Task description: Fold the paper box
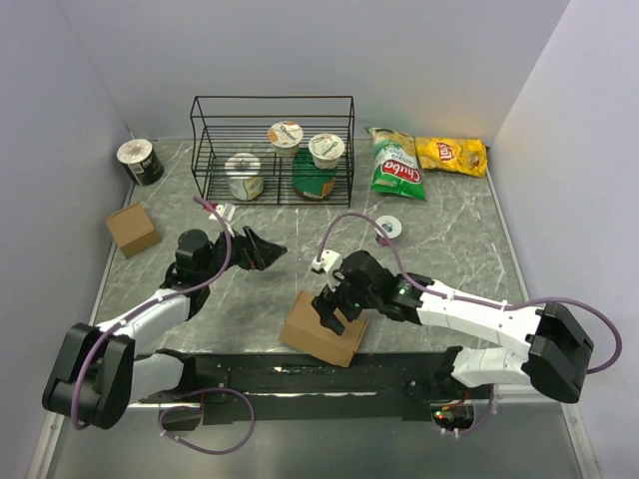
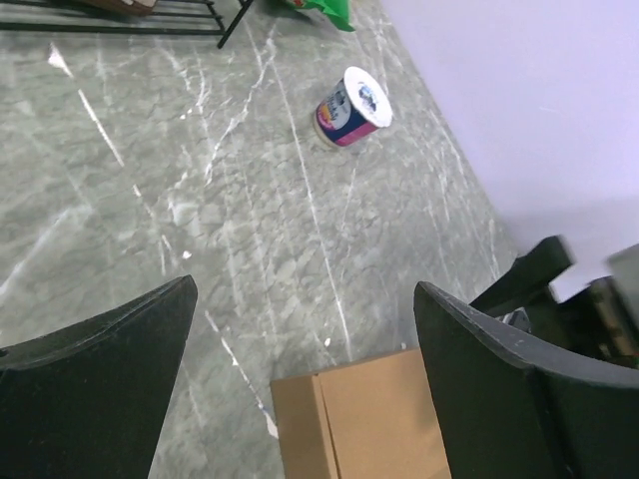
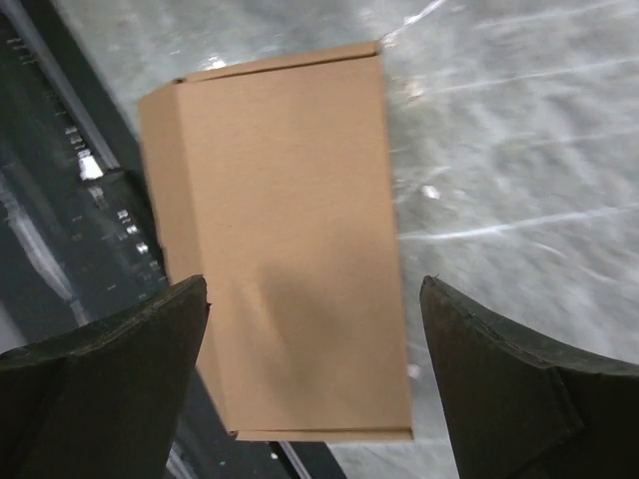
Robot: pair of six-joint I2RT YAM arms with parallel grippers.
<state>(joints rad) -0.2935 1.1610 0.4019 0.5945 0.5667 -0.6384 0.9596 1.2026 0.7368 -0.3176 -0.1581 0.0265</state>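
so the paper box (image 1: 323, 334) at the table's (image 1: 449, 249) near edge looks light, stiff, probably hollow. My right gripper (image 1: 334, 311) and left gripper (image 1: 262, 249) are spread wide, empty; I'd pinch its long sides.

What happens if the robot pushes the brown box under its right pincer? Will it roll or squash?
The box would probably slide, not roll: it lies on a flat face on the smooth table. Being plain thin cardboard, it is likely light. A hard squeeze might dent it, since the seams along its edges suggest a hollow folded sheet.
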